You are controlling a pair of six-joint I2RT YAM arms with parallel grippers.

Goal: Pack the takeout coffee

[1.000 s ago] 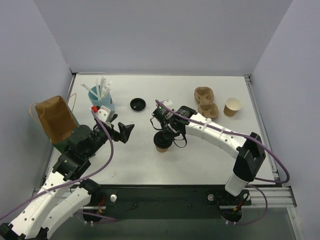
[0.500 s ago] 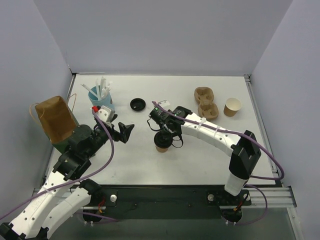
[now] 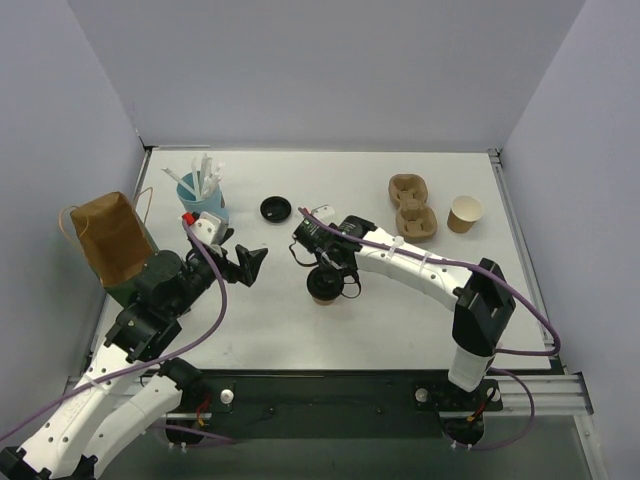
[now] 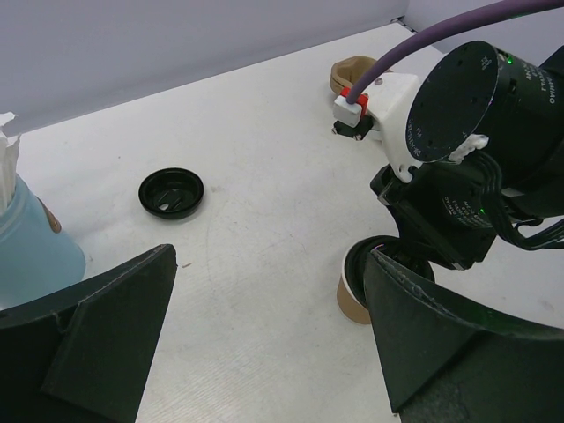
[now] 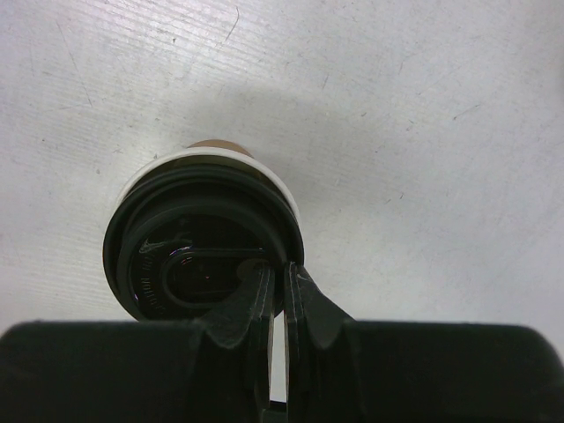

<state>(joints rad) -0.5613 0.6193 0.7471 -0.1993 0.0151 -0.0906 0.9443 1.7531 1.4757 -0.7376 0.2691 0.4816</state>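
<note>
Upright takeout coffee [image 3: 323, 287] on tabletop [image 3: 300, 335], black lid [image 5: 207, 242] on top.
Long axis vertical; right fingers [image 5: 251, 304] pinched together at lid's rim; left fingers [image 4: 115, 344] spread wide, empty.

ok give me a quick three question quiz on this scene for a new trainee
1. What do the shut tips of the right claw touch?
2. Which one is wide open? a) left claw b) right claw c) both
3. True or false: the paper cup beside the carrier has no lid.

Key
1. The edge of the black lid sitting on the coffee cup.
2. a
3. True
</note>
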